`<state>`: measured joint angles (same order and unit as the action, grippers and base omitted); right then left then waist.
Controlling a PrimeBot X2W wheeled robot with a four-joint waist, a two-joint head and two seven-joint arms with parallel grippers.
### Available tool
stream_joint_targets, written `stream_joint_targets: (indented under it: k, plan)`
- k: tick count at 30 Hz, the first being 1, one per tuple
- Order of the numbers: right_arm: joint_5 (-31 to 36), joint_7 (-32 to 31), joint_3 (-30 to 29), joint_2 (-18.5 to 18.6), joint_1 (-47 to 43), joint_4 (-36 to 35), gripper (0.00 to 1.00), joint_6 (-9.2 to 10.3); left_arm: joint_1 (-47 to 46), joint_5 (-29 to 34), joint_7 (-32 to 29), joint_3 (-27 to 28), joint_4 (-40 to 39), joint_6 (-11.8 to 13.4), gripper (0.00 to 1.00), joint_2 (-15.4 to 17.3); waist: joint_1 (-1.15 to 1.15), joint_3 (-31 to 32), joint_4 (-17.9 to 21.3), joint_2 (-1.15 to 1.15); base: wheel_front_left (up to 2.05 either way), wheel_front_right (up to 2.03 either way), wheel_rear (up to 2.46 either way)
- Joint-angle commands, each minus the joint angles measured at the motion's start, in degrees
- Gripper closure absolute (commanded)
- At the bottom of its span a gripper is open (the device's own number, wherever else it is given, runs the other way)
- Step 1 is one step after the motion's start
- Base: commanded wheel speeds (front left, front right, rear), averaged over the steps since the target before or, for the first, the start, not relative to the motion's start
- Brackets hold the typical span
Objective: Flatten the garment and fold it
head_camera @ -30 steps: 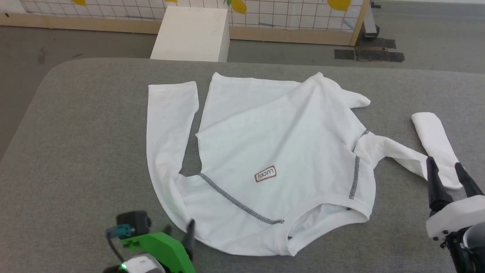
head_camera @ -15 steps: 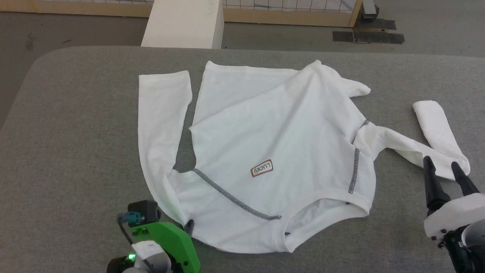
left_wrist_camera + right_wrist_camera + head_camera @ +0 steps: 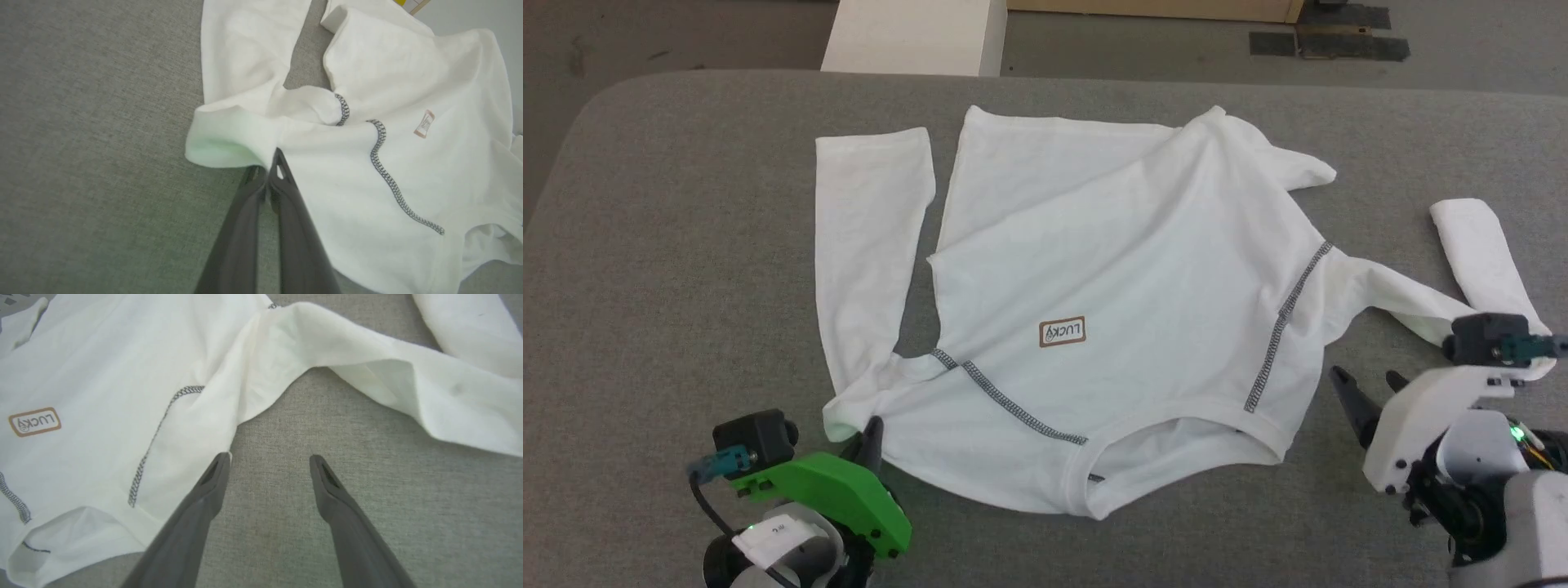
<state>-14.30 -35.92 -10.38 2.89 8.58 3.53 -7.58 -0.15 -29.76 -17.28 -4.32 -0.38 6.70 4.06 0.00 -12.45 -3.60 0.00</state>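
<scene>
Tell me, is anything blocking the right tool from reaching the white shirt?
Nothing visible is. The right tool is open beside the shirt, with bare grey table under its tips; one tip is at the shirt's edge.

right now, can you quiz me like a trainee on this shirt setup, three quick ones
1. True or false: the left gripper is shut on the garment.
2. The right gripper is: A) open, holding nothing; B) shut on a sleeve; C) shut on the hem.
3. Which word is printed on the tan-bordered patch?
Key: 1 true; 2 A; 3 LUCKY.
</scene>
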Motion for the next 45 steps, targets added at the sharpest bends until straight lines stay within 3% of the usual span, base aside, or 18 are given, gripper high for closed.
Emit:
stream_joint_targets:
  k: [1,15,16,17,18,27,34,39,45]
  plan:
    - [1.0,-0.4,0.5,0.0,2.3,1.2,0.00,0.09,0.1,0.2,0.5,0.4,-0.2,0.4,1.00,0.5,0.00,-0.7,-0.4,0.00,0.00,0.00,0.00]
    - [9.4,1.0,0.0,0.0,14.3,17.1,0.00,0.09,-2.2,-0.1,0.5,-1.3,0.3,-0.7,1.00,0.6,0.00,-4.3,-2.0,0.00,0.00,0.00,0.00]
    - [9.2,1.3,-0.1,0.0,14.7,18.0,0.34,0.09,-2.3,-0.1,0.5,-1.4,0.4,-0.7,1.00,0.6,0.00,-4.3,-2.0,0.00,0.00,0.00,0.00]
    - [8.9,1.4,0.2,0.0,14.8,18.6,0.56,0.09,-2.3,-0.1,0.6,-1.4,0.5,-0.7,1.00,0.7,0.00,-4.3,-1.9,0.00,0.00,0.00,0.00]
    - [8.8,1.5,0.5,0.0,15.0,19.1,1.00,0.09,-2.3,-0.1,0.6,-1.3,0.6,-0.6,1.00,0.7,0.00,-4.3,-1.8,0.00,0.00,0.00,0.00]
    - [7.8,2.2,1.3,0.0,13.5,15.8,1.00,0.09,-1.9,-1.1,1.9,-1.2,0.1,-0.9,1.00,0.6,0.00,-1.5,-0.6,0.00,0.00,0.00,0.00]
    - [-4.2,-2.4,2.2,0.0,10.7,-0.4,1.00,0.09,-5.0,-8.3,5.2,1.7,-6.8,-3.9,1.00,-0.2,0.00,1.9,0.4,0.00,0.00,0.00,0.00]
    - [-14.1,-9.5,0.3,0.2,13.4,-13.1,1.00,0.09,-12.8,-8.7,4.9,3.8,-12.1,-5.5,1.00,3.1,0.00,4.2,0.9,0.00,0.00,0.00,0.00]
    - [-19.9,-18.0,-4.6,2.0,22.8,-19.0,1.00,0.09,-26.6,-8.5,1.7,4.4,-14.7,-6.7,1.00,7.2,0.00,6.7,0.9,0.00,0.00,0.00,0.00]
